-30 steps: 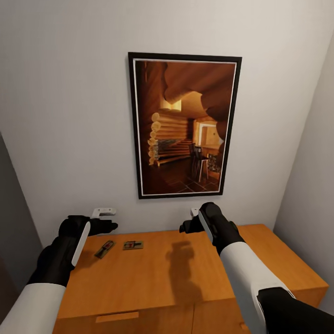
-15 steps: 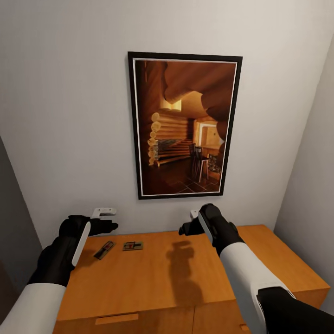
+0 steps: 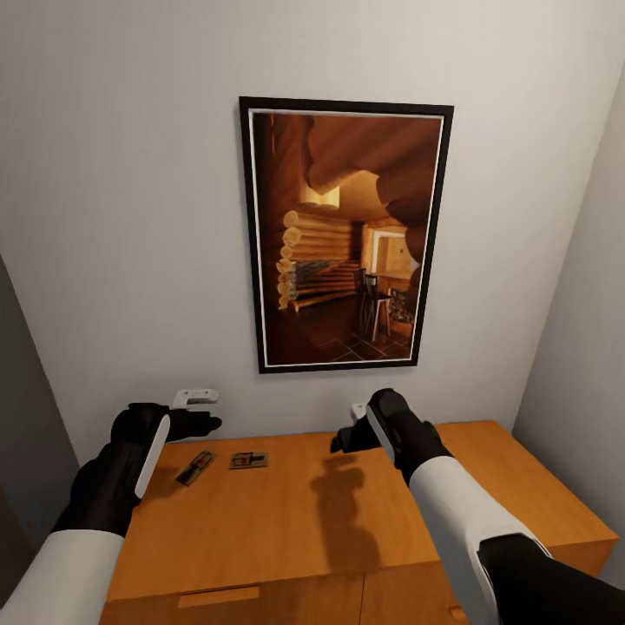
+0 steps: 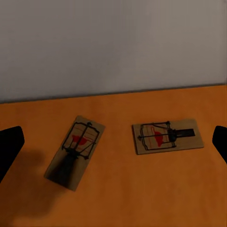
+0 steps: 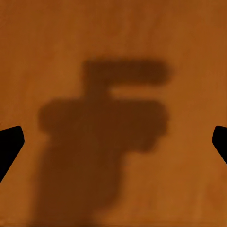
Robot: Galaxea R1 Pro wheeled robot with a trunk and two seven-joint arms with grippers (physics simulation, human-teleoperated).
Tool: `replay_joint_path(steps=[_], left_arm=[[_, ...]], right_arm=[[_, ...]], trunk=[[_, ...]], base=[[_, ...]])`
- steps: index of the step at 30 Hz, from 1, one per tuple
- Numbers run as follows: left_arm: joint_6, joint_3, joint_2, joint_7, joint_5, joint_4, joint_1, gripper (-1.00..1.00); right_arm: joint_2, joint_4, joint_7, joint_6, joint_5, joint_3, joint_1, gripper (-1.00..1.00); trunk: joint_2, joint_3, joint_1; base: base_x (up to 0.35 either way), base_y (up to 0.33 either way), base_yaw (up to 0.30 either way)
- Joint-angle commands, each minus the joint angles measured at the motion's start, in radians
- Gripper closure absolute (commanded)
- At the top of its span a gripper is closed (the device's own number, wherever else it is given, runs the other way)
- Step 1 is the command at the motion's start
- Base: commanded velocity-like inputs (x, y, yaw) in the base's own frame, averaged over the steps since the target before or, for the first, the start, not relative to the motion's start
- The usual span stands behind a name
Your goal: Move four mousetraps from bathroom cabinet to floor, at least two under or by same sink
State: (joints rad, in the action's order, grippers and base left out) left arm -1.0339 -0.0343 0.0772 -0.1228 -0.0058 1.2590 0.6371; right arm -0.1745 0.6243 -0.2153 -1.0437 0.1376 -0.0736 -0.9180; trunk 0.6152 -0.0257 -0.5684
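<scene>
Two mousetraps point(image 3: 221, 463) lie flat on the cabinet point(image 3: 278, 521) top near the wall; the left gripper point(image 4: 113, 142) hovers above them, jaws spread and empty; the right gripper point(image 5: 113, 142) hangs open over bare wood; a skewed descent would probably nudge a thin board aside or pinch only its wire.

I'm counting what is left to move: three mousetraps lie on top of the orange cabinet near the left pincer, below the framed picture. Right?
Not three. Two mousetraps lie on the cabinet top near the left pincer, below the framed picture. The left wrist view shows both flat and apart; the head view agrees.
</scene>
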Motion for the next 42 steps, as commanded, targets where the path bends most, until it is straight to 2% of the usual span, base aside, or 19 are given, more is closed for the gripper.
replay_joint_path(steps=[1, 9, 24, 42], left_arm=[[-0.004, -0.001, 0.0, -0.004, -0.001, 0.001, 0.001, -1.0], [-0.005, -0.001, 0.0, -0.004, -0.001, 0.003, 0.001, -1.0], [-0.005, -0.001, -0.001, -0.004, -0.001, 0.003, 0.001, -1.0], [-0.006, -0.001, -0.001, -0.004, 0.001, 0.001, 0.001, -1.0]], right_arm=[[0.0, 0.0, -0.017, -0.004, 0.011, -0.007, -0.001, -1.0], [0.0, 0.007, -0.055, -0.004, 0.013, -0.032, -0.001, -1.0], [0.0, 0.102, -0.055, -0.004, 0.016, -0.032, -0.001, -1.0], [0.0, 0.111, -0.05, -0.004, 0.021, -0.035, -0.001, -1.0]], trunk=[[0.002, -0.002, 0.0], [0.002, -0.002, 0.0], [0.002, -0.002, 0.0], [0.002, -0.002, 0.0]], base=[[0.0, 0.0, 0.0], [0.0, 0.0, 0.0], [0.0, 0.0, 0.007], [0.0, 0.0, 0.212]])
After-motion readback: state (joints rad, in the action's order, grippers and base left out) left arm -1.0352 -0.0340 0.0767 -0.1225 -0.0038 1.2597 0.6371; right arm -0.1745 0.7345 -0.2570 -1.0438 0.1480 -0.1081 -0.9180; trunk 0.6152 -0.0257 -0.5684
